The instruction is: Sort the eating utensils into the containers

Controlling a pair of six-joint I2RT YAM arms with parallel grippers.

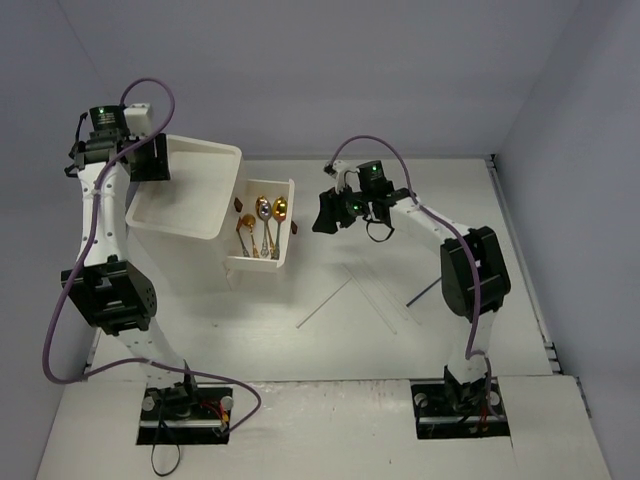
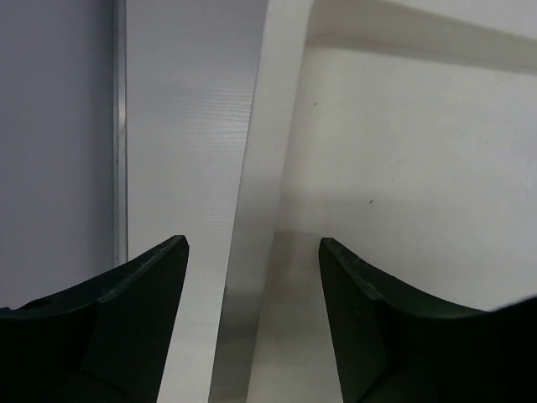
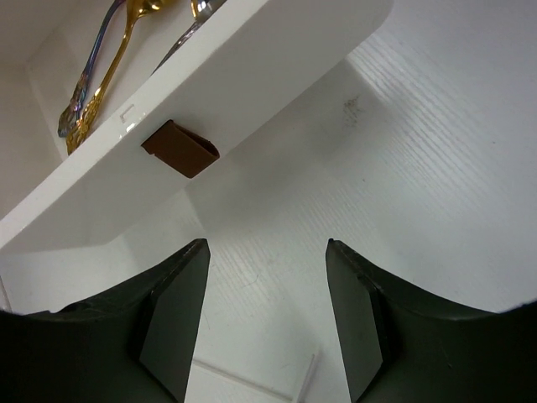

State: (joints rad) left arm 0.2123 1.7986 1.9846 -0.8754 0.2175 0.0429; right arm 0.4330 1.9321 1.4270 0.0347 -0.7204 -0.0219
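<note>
A white drawer (image 1: 285,205) with a brown knob (image 1: 297,227) is pulled out of its cabinet and holds gold and silver spoons (image 1: 262,222). My right gripper (image 1: 323,212) is open and empty, just right of that drawer. The right wrist view shows its open jaws (image 3: 266,245) above the table, below the drawer's end wall (image 3: 252,75), its knob (image 3: 180,149) and the spoons (image 3: 92,92). The white rimmed cabinet (image 1: 190,190) lies to the drawer's left. My left gripper (image 1: 155,160) is open over its far left rim (image 2: 268,168), and the left wrist view shows it empty (image 2: 252,248).
Thin chopsticks lie on the table in front of the drawer: a dark one (image 1: 325,303), clear ones (image 1: 375,295) and a dark blue one (image 1: 425,290) by the right arm. A clear chopstick (image 3: 306,378) shows under my right gripper. A second brown knob (image 1: 238,204) sits between cabinet and drawer.
</note>
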